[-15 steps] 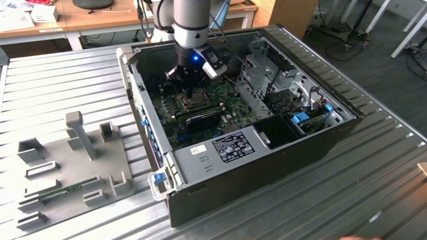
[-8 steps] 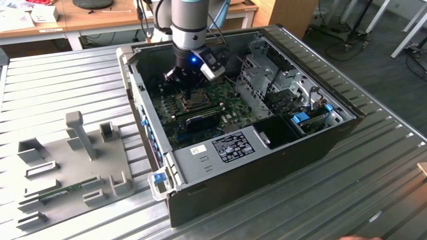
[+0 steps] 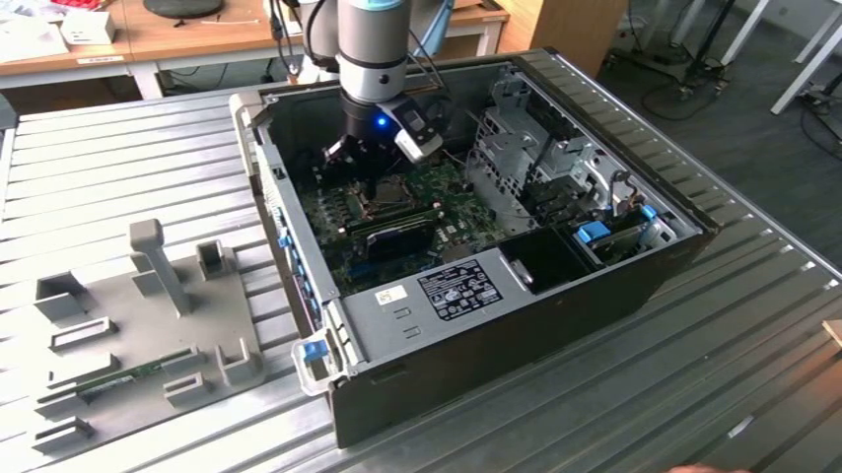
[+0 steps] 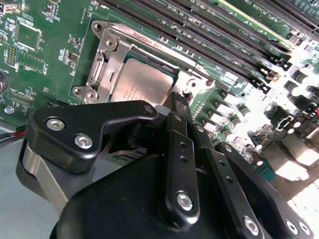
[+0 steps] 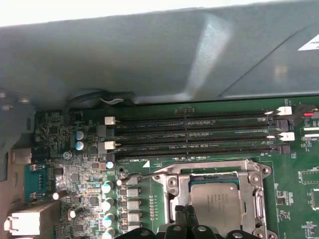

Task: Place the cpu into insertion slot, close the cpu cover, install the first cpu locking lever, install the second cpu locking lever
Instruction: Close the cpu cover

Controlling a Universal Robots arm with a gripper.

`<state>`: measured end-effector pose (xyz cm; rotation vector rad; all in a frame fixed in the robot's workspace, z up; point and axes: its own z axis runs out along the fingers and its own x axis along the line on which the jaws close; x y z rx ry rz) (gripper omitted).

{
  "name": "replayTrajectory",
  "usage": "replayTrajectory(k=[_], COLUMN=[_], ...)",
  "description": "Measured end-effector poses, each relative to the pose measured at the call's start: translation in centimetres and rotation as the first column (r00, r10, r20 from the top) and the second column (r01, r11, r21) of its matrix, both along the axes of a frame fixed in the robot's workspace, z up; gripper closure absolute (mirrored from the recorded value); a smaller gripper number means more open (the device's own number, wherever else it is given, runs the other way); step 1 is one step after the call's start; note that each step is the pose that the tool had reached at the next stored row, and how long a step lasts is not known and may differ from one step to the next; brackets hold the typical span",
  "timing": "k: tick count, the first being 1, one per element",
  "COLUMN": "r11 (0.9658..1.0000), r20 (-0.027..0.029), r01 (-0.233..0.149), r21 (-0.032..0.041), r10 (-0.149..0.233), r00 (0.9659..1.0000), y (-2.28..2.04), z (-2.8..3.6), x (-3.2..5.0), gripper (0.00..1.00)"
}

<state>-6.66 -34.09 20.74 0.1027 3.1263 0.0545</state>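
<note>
The gripper [image 4: 178, 99] hangs inside the case [image 3: 526, 325] over the board [image 5: 299, 199]. Its fingers [image 4: 180, 149] are drawn narrow, tips together. Right at the tips lies the cover [image 4: 110, 57], flat over the slot [image 5: 172, 181]. The cpu [image 4: 144, 82] sits in the slot just beyond them, its grey top showing through the cover's window. Whether the tips press the cover's edge or stop just above it, I cannot tell. Farther out past the cpu run the memory slots [image 5: 194, 134].
</note>
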Motion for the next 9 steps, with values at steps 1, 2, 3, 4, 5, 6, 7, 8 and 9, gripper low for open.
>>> replayTrajectory(k=[1,2,3,4,5,6,7,8,9], r11=[1.0000,1.0000,1.0000,1.0000,1.0000,1.0000,1.0000,1.0000,1.0000], r20=[0.0001,0.0002,0.0003,0.0004,0.0003,0.0002,0.0002,0.0002,0.0002], r01=[0.000,0.000,0.000,0.000,0.000,0.000,0.000,0.000,0.000], r21=[0.0000,0.0001,0.0004,0.0005,0.0004,0.0002,0.0003,0.0003,0.0003], r10=[0.000,0.000,0.000,0.000,0.000,0.000,0.000,0.000,0.000], r00=[1.0000,1.0000,1.0000,1.0000,1.0000,1.0000,1.0000,1.0000,1.0000], y=[0.00,0.00,0.01,0.01,0.01,0.00,0.00,0.00,0.00], z=[0.00,-0.02,-0.06,-0.12,-0.19,-0.29,-0.40,-0.49,-0.56], x=[0.00,-0.03,-0.07,-0.08,-0.09,-0.09,-0.10,-0.11,-0.11], gripper=[0.90,0.90,0.90,0.90,0.90,0.90,0.90,0.90,0.90])
